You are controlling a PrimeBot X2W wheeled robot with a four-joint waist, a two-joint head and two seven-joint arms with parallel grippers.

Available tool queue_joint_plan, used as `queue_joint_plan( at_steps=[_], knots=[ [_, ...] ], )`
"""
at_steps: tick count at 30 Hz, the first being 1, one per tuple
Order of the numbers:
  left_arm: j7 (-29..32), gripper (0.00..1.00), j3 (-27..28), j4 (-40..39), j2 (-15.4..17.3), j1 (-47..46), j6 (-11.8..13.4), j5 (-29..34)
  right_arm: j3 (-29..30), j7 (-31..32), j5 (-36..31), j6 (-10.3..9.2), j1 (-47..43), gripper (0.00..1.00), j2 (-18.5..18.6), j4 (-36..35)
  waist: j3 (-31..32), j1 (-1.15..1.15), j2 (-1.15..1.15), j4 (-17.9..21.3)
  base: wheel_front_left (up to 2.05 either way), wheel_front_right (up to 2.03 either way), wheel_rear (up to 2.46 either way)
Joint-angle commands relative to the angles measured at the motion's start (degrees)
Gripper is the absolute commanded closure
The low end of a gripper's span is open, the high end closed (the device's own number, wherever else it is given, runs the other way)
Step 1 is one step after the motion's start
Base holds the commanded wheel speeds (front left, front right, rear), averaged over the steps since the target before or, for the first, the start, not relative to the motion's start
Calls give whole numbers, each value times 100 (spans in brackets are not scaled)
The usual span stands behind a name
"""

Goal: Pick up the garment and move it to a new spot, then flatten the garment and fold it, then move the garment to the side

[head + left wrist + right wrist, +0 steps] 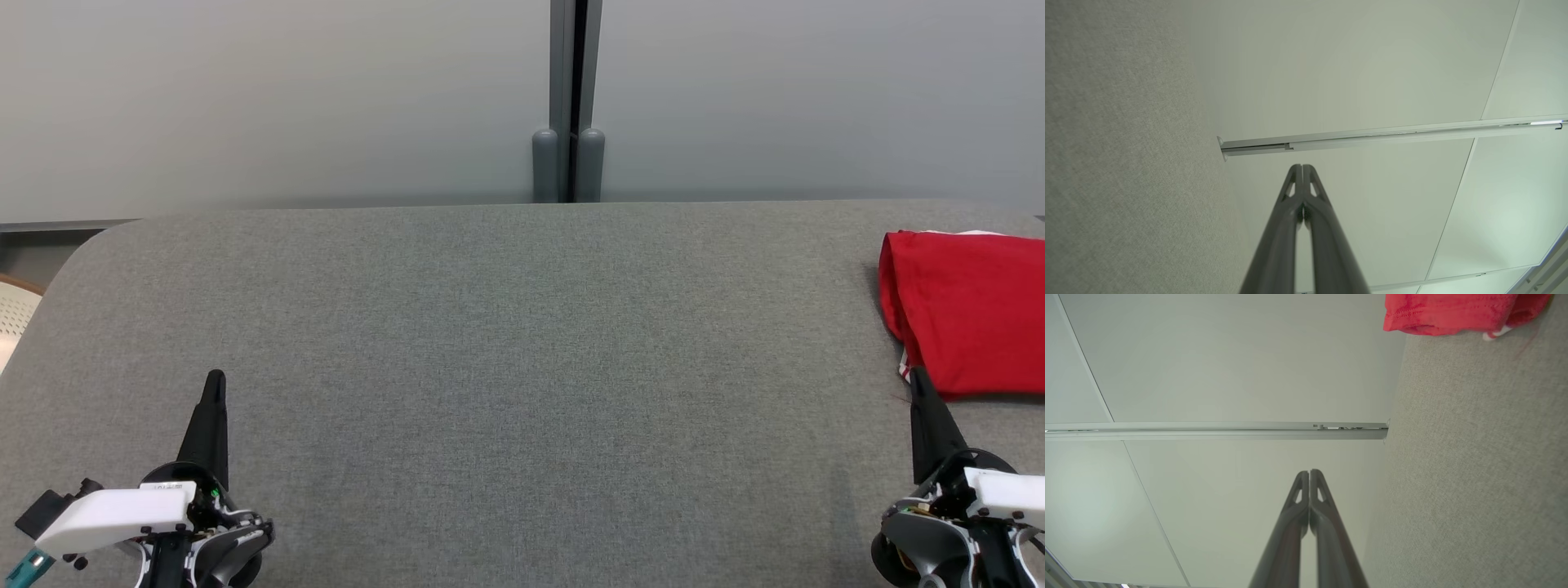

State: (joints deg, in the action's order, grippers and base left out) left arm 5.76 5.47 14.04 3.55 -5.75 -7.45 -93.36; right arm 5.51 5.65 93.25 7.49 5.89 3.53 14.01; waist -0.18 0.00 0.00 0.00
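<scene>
The red garment [967,310] lies folded in a compact rectangle at the far right edge of the grey felt table [522,367], with a bit of white trim at its near corner. My right gripper [920,377] is shut, its tips just short of the garment's near left corner, with nothing held. In the right wrist view the garment [1457,312] sits at the top right, well away from the gripper [1309,473]. At the lower left, my left gripper [215,380] hovers shut and empty; its fingertips [1303,168] press together.
Pale wall panels with a grey vertical joint post [569,106] stand behind the table's far edge. A round-cornered table edge shows at the far left, with a pale perforated object [15,314] beyond it.
</scene>
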Motion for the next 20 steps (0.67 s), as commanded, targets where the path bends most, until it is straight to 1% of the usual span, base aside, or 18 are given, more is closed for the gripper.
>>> queue_joint_plan(
  at_steps=[1, 20],
  knots=[
    [2, 100, 23, 8, 20, -85, -22, 17, 18, 40, -12, 0, 57, 100, 11, 6, 0, 0, 0, 0, 0, 0, 0],
    [31, 100, 59, 10, -3, -89, -23, 47, 46, 57, -45, 0, 62, 100, -11, 8, 0, 0, 0, 0, 0, 0, 0]
  ],
)
